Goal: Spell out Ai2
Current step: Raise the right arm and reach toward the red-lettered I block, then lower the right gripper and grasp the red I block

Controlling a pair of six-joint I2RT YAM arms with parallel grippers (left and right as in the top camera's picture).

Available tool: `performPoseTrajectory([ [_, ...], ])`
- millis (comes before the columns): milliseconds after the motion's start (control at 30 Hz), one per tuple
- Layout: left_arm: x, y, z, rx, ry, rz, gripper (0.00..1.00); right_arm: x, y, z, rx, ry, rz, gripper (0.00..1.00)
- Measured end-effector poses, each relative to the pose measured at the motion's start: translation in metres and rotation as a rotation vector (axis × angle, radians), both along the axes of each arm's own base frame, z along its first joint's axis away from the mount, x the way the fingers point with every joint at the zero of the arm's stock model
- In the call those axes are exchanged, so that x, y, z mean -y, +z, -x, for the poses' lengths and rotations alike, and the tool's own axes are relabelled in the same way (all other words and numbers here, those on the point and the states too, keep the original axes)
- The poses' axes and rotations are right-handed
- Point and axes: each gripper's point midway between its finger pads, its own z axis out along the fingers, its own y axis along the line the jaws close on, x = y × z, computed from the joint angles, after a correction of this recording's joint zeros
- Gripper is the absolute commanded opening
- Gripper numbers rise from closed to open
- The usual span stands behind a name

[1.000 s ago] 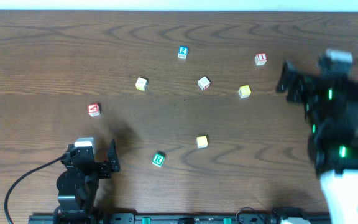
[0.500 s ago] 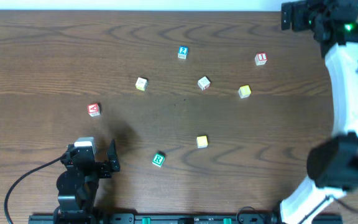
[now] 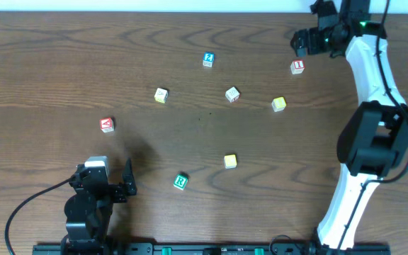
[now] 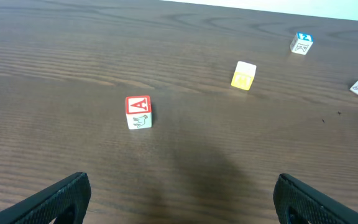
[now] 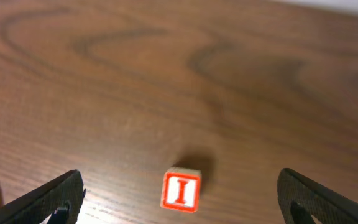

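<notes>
Brown wooden table (image 3: 48,57), eight small blocks (image 3: 230,161), left end effector (image 4: 182,194) and right end effector (image 5: 182,198) both spread.

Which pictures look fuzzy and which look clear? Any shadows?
Right wrist view: the red-and-white wooden I block is soft, the brown wooden table behind it blurrier, with a dark shadow just behind the block. Left wrist view: the red-and-white wooden A block is crisp. Overhead view: all sharp, but tiny.

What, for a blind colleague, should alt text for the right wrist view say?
A red letter I block sits on the brown wooden table, centred in view between the dark fingertips of the open right claw.
</notes>
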Motion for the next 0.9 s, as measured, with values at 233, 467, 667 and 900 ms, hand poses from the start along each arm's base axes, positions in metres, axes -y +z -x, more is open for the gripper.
performPoseTrajectory([
  [233, 0.000, 0.000, 0.000, 0.000, 0.000, 0.000, 0.95, -0.018, -0.024, 0.021, -0.112, 0.064, 0.039, 0.94],
  [467, 0.000, 0.000, 0.000, 0.000, 0.000, 0.000, 0.96, -0.013, -0.049, 0.030, -0.187, 0.063, 0.112, 0.89],
  [667, 0.000, 0.000, 0.000, 0.000, 0.000, 0.000, 0.95, -0.004, -0.061, 0.031, -0.211, 0.045, 0.159, 0.86],
  [900, 0.000, 0.000, 0.000, 0.000, 0.000, 0.000, 0.95, -0.001, -0.080, 0.031, -0.238, 0.041, 0.173, 0.81],
])
